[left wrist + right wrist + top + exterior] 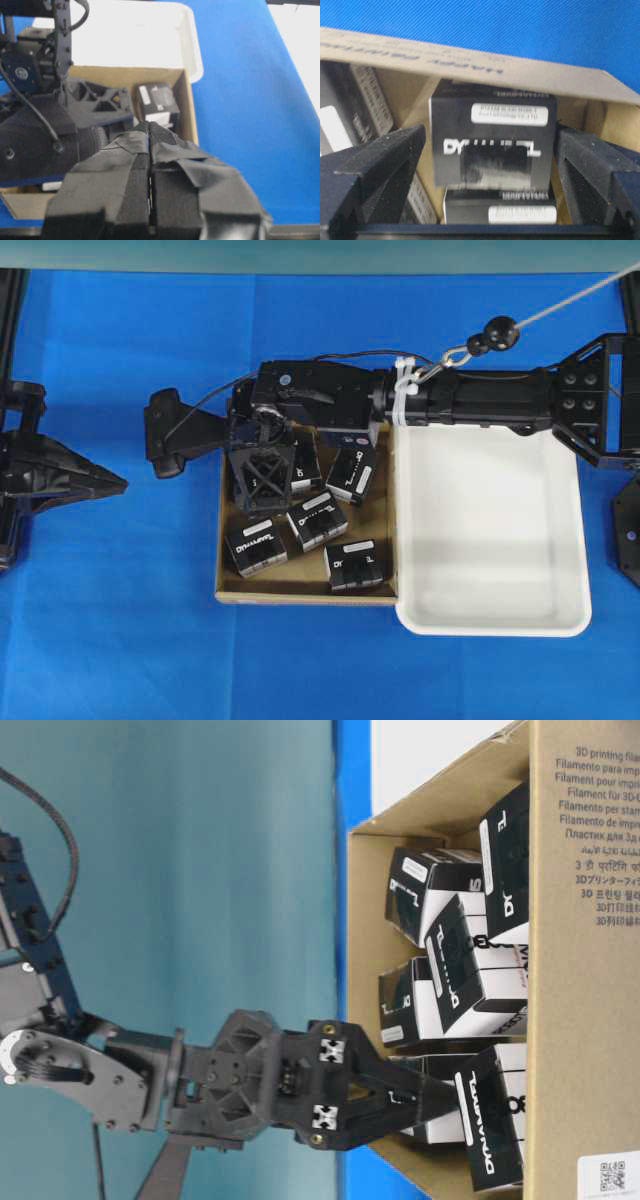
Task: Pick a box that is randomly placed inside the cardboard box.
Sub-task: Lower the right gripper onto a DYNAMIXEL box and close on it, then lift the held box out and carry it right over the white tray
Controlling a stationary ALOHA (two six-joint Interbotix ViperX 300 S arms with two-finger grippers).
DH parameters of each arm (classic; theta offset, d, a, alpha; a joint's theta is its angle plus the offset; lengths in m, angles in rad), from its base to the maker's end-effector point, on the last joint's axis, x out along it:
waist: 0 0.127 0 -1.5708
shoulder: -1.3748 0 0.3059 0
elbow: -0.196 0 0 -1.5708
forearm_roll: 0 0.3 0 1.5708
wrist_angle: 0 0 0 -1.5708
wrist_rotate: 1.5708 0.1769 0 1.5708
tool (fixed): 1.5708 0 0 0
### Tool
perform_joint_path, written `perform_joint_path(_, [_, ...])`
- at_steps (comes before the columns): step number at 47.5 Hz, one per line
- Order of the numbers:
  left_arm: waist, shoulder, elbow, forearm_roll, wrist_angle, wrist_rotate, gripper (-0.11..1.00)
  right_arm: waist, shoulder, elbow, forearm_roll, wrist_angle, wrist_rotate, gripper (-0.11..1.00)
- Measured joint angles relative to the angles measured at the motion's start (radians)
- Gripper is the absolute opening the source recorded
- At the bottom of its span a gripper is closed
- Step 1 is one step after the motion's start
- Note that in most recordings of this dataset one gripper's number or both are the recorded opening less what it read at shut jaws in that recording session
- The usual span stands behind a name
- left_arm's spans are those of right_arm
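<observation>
Blue counter point(120, 640): the right pincer point(490, 165), jaws wide, straddles the box point(492, 135) in the cardboard box point(300, 592), beside a white tray point(490, 530). Closely packed neighbours could snag a finger. The left pincer point(150, 165) idles, pressed together.

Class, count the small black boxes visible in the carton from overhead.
5: two boxes along the top, three below them; the right gripper may hide another.
</observation>
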Motion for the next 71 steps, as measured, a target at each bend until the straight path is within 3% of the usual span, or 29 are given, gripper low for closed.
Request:
perform_joint_path(17, [0.0,0.0,0.0,0.0,0.0,0.0,-0.06,-0.002,0.012,0.02,0.0,-0.026,0.009,0.99])
perform_joint_path(20, [-0.002,0.002,0.0,0.0,0.0,0.0,-0.06,0.0,0.011,0.014,0.0,-0.029,0.018,0.93])
perform_joint_path(26, [0.0,0.0,-0.002,0.0,0.0,0.0,-0.06,0.002,-0.003,-0.009,-0.002,-0.032,0.032,0.71])
perform_joint_path(37, [-0.002,0.0,0.0,0.0,0.0,0.0,-0.06,0.002,-0.066,-0.06,0.0,0.006,0.069,0.71])
perform_joint_path(52, [-0.002,0.0,0.0,0.0,0.0,0.0,-0.06,0.002,-0.175,-0.084,-0.002,0.23,0.081,0.71])
perform_joint_path(62, [-0.002,0.002,0.0,0.0,0.0,0.0,-0.06,-0.008,-0.308,-0.025,0.0,0.305,0.094,0.71])
perform_joint_path(71, [-0.002,0.0,0.0,0.0,0.0,0.0,-0.06,-0.041,-0.43,0.1,0.0,0.327,0.123,0.71])
